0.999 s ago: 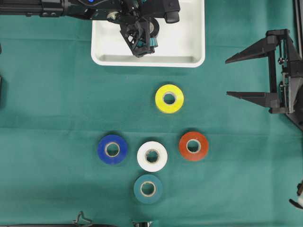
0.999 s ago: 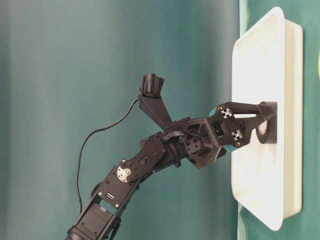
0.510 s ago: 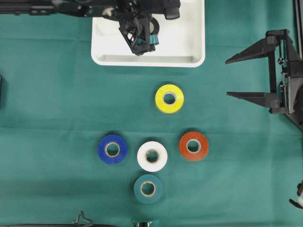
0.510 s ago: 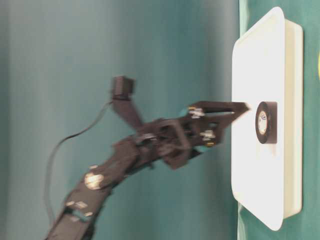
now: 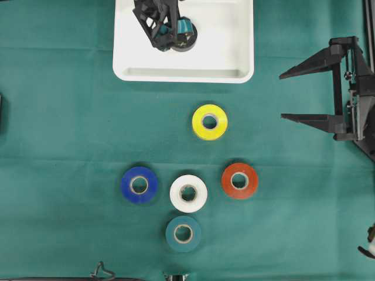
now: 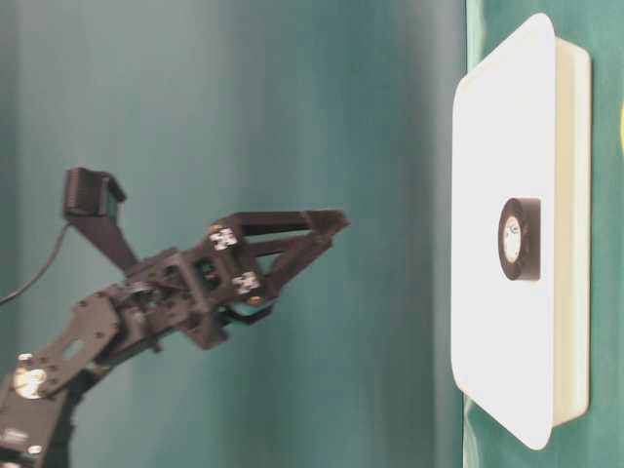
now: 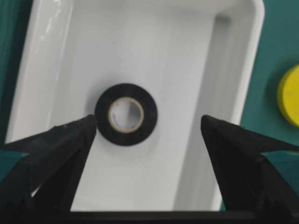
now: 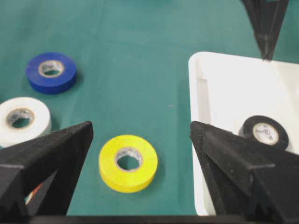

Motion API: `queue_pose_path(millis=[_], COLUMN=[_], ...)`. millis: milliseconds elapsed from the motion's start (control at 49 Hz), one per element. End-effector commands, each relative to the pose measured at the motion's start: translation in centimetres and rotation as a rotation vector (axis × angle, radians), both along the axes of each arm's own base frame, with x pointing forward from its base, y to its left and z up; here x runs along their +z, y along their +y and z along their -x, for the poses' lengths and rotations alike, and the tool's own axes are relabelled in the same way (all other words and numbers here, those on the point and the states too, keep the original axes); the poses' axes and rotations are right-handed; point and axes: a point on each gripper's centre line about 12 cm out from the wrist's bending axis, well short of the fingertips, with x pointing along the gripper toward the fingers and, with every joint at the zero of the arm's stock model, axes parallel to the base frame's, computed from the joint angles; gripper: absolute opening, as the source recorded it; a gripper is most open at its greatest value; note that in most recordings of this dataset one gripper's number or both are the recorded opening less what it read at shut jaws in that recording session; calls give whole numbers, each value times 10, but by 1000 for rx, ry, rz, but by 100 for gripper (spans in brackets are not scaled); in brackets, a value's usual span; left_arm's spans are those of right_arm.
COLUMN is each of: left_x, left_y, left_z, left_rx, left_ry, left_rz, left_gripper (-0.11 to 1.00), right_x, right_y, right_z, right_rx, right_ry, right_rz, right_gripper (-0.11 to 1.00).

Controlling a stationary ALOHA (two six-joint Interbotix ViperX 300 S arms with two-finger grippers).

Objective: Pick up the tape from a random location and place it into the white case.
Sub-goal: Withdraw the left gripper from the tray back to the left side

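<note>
A table (image 5: pixel 70 117) covered in dark green cloth is carrying everything here. A black roll of tape with a pale cardboard core (image 7: pixel 126 114) is lying flat inside the shallow white rectangular plastic case with rounded corners (image 5: pixel 234 58), which is sitting at the far edge of the overhead view.

In the overhead view the left tool (image 5: pixel 161 26) is covering most of the black roll, leaving only a dark edge showing beside it. The table-level view is showing what the overhead hides: the left tool (image 6: pixel 327 226) is hanging well clear of the case, with the roll (image 6: pixel 517 239) lying alone on the white floor. The left wrist view is looking straight down on the roll, with the two dark fingers (image 7: pixel 60 144) spread wide at either side of the frame and gripping nothing.

Outside the case, five more rolls are lying flat on the cloth: a yellow roll (image 5: pixel 210 122) nearest the case, then a blue roll (image 5: pixel 139 185), a white roll (image 5: pixel 188 194) and a red-orange roll (image 5: pixel 239 181) in a loose row, and a teal roll (image 5: pixel 183 233) nearest the near edge.

The right tool (image 5: pixel 310 93) is sitting at the right edge, well apart from the rolls, its fingers fully spread and empty.
</note>
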Motion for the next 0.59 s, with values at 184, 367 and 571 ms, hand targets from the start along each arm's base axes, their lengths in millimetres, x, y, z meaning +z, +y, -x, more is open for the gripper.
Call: queue_pose_path(millis=[184,367,571], left_x=[53,51,50], left_y=[-4,-4,-5], left_z=[17,20,21], left_rx=[3,4,3], left_ry=[-90,-84,-79], left_rz=[-37,-35,-33], left_gripper=[97,97,97], right_x=[13,13,13], right_y=[0,0,0], right_z=[-4,-4,-3], right_rx=[2,0,0], right_ry=[-29,-31,-32], right_rz=[2,2,0], right_gripper=[93,93,93])
